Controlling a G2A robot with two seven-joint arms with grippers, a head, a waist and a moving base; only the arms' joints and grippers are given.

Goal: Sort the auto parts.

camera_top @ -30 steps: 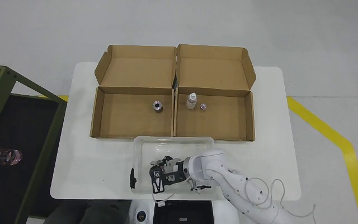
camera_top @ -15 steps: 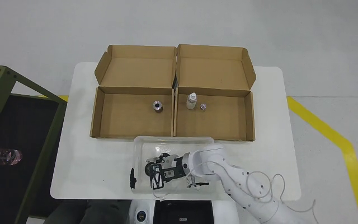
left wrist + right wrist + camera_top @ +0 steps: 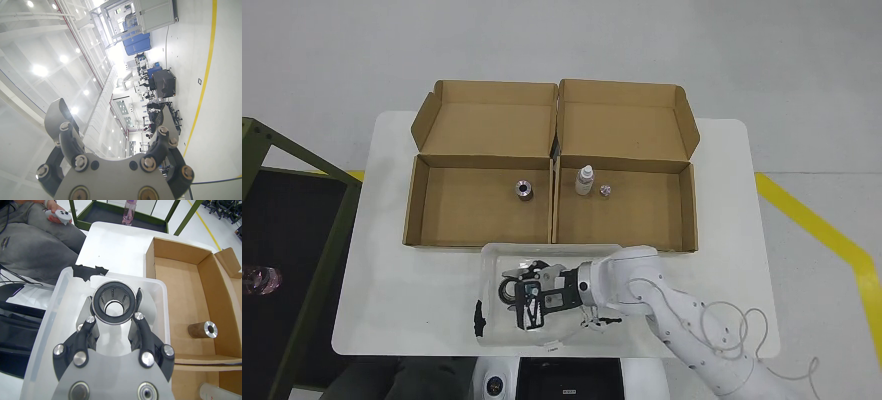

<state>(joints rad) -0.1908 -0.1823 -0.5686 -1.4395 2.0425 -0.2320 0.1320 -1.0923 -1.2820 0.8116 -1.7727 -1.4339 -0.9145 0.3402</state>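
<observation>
Gripped in the right gripper (image 3: pixel 114 300): 1 cylindrical bearing (image 3: pixel 114 306) with black end rings, hollow, clamped from both sides by the fingers. Held at the clear bin (image 3: pixel 492 262), at 6 o'clock on the table (image 3: pixel 382 280). Cannot tell whether lifted off the bin floor or resting on it.

Already placed, as far as visible: 1 metal cylinder (image 3: pixel 523 189) standing in the left box (image 3: pixel 414 205), at about 11 o'clock from the bin. Also 1 white bottle (image 3: pixel 585 180) and 1 small metal piece (image 3: pixel 606 190), near each other, in the right box (image 3: pixel 689 205), at about 1 o'clock from the bin.

Probably past the middle of the job: 3 parts in boxes, 1 part in hand and not yet delivered. Most likely meant for the left box, beside the similar cylinder, but only a guess. Hard to say whether more parts wait in the bin under the arm.

Left gripper (image 3: pixel 112 109): fingers spread apart, holding nothing, pointed across the room, slightly up.
</observation>
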